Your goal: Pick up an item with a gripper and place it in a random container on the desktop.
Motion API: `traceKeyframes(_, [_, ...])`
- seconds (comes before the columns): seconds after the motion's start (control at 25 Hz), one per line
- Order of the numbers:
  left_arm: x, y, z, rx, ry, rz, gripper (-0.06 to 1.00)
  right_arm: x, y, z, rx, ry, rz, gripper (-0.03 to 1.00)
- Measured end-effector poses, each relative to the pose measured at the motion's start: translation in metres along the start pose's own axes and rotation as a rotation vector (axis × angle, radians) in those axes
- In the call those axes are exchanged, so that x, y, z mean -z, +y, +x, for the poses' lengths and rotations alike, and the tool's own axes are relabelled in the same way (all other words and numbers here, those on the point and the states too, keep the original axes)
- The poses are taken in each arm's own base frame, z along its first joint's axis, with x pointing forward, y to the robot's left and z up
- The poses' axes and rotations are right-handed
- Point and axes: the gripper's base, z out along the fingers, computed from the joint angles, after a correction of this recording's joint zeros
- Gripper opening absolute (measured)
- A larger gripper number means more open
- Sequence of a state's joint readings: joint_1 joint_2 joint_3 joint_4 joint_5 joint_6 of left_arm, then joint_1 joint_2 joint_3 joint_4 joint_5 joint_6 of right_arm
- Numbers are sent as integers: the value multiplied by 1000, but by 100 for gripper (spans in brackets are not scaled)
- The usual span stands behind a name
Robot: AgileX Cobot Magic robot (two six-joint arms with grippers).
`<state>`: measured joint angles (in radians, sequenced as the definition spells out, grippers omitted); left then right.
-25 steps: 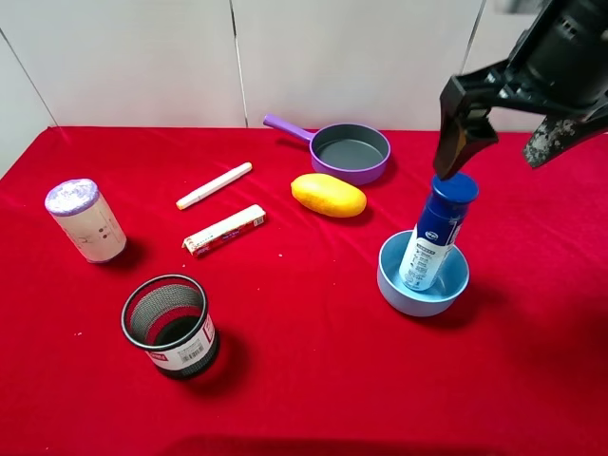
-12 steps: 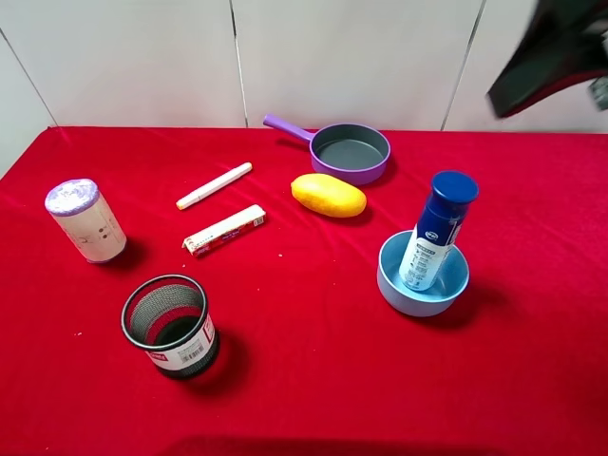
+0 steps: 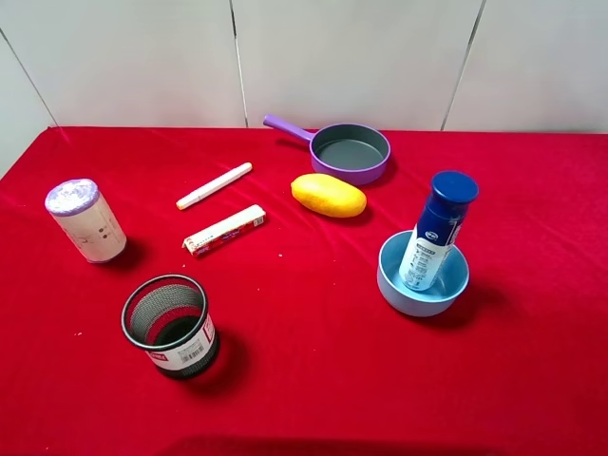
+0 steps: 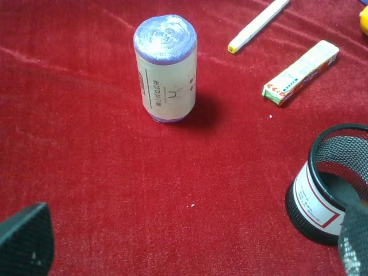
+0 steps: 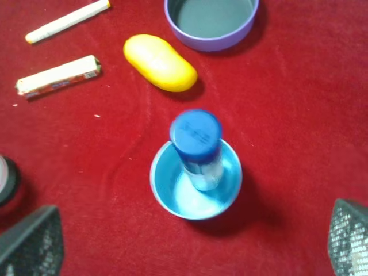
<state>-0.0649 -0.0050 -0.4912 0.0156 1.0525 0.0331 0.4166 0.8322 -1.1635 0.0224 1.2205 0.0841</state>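
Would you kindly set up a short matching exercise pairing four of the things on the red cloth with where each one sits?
Things:
1. white bottle
2. purple pan
3. black mesh cup
4. yellow oval item

Places:
A. just in front of the pan
B. near front edge, left side
C. standing in the light blue bowl
D. at the back, by the wall

Pairs: 1-C, 2-D, 3-B, 4-A

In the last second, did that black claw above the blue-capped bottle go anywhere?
Yes. It rose up and away to the right, out of the high view, leaving the bottle standing in the light blue bowl. The right claw now looks down on it, open.
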Motion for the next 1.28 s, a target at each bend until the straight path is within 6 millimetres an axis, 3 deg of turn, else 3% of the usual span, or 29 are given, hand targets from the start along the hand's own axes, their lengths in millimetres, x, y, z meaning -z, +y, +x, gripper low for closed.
traceKeyframes(0.32, [0,0,0,0,0,0,99,-10,-28,68,-192,49,183,69])
traceKeyframes(0.6, [0,0,0,0,0,0,99,-6,-27,121,-278,-29,274,69])
traceKeyframes(1.0, [0,0,0,0,0,0,99,5,-15,166,-243,-308,299,69])
traceKeyframes(1.28, [0,0,0,0,0,0,99,-5,-15,183,-228,-382,309,69])
